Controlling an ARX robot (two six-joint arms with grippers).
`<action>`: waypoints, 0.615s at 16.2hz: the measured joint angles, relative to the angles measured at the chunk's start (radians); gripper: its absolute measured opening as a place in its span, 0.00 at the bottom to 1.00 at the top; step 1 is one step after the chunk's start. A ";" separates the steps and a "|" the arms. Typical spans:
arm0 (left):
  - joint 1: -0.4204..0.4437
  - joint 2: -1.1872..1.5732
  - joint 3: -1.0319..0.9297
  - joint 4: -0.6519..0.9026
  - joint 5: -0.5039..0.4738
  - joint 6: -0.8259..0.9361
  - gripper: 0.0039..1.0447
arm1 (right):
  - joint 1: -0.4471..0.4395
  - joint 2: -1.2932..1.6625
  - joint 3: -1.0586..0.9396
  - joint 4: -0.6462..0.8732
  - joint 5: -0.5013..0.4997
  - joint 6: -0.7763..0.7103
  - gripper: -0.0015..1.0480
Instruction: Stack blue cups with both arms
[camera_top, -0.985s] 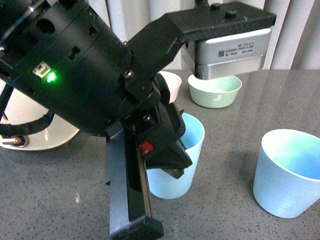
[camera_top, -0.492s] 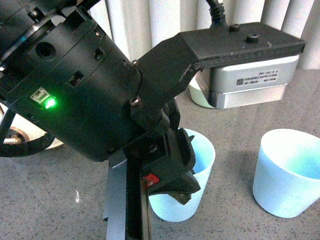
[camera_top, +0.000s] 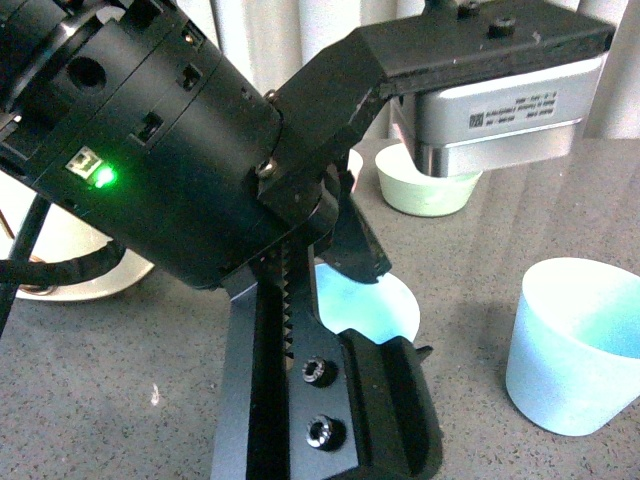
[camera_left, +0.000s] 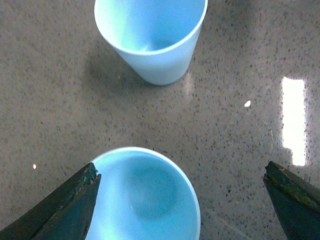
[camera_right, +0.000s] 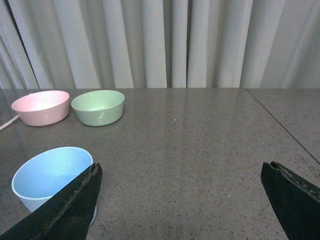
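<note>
Left gripper (camera_left: 181, 169) is now wide open. Half a second ago in the front view, one black finger sat inside the light blue matte plastic cup (camera_top: 365, 310), pinching its wall. Now the fingers are spread far apart along the toothed rail, and the cup mouth shows between them, lower centre of the front frame. Left wrist view: the cup stands upright on the grey speckled tabletop (camera_left: 240, 130). It is close against one finger (camera_left: 75, 200) and well clear of the other; cannot tell if it touches. Nothing is held.

The cup also sits slightly further right and lower in the front frame than a second ago, so it got shifted toward the second light blue matte plastic cup (camera_top: 578, 345). That one stands upright at the right edge of the front frame, same spot as before. The two are apart, not nested.

Right gripper (camera_right: 181, 169): fingers spread wide, empty. A blue cup, likely the second one, sits just beside one finger in its wrist view. Pale pink bowl (camera_right: 40, 106) and pale green bowl (camera_right: 97, 106) sit at the back.

Read: looks like a release or regrip, not a lift. Stack not started; one cup has to be gripped and carried over the other. Risk: the cup is off-centre between the open fingers, so closing could tip it.
</note>
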 joint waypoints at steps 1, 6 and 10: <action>0.004 -0.013 -0.036 0.102 0.057 -0.021 0.94 | 0.000 0.000 0.000 0.000 0.000 0.000 0.94; 0.008 -0.086 -0.220 0.598 0.046 -0.288 0.94 | 0.000 0.000 0.000 0.000 0.000 0.000 0.94; -0.005 -0.090 -0.328 1.001 -0.130 -0.682 0.94 | 0.000 0.000 0.000 0.000 0.000 0.000 0.94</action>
